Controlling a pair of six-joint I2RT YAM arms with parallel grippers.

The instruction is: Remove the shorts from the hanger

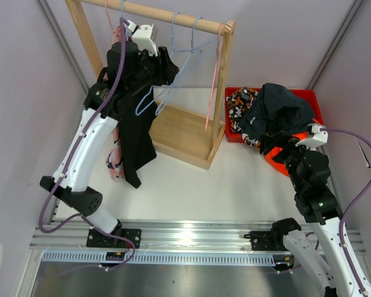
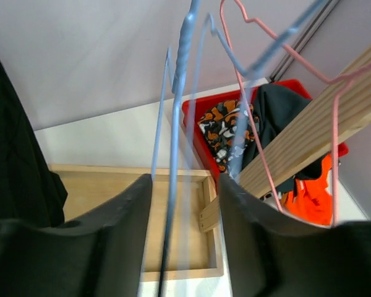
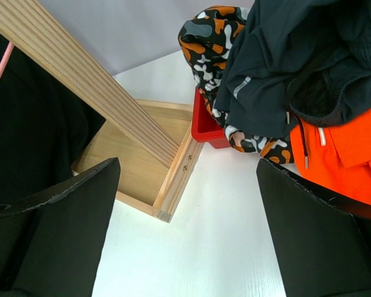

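The black shorts [image 1: 136,136] hang at the left end of the wooden rack, below my left arm; their hanger is hidden behind the arm. In the left wrist view they are a dark mass at the left edge [image 2: 12,154]. My left gripper [image 1: 168,67] is raised beside the rod [image 1: 173,17]. It is open [image 2: 184,185], with the wire of an empty blue hanger [image 2: 176,124] running between its fingers without being clamped. My right gripper [image 1: 283,150] is open and empty [image 3: 187,170], raised well over the table beside the red bin [image 1: 309,96].
The rack's wooden base tray [image 1: 179,133] sits mid-table. An empty pink hanger [image 1: 213,86] hangs at the rod's right end. The red bin holds a dark garment [image 1: 278,108], a camouflage one [image 1: 241,102] and an orange one [image 1: 278,162] spilling over its front.
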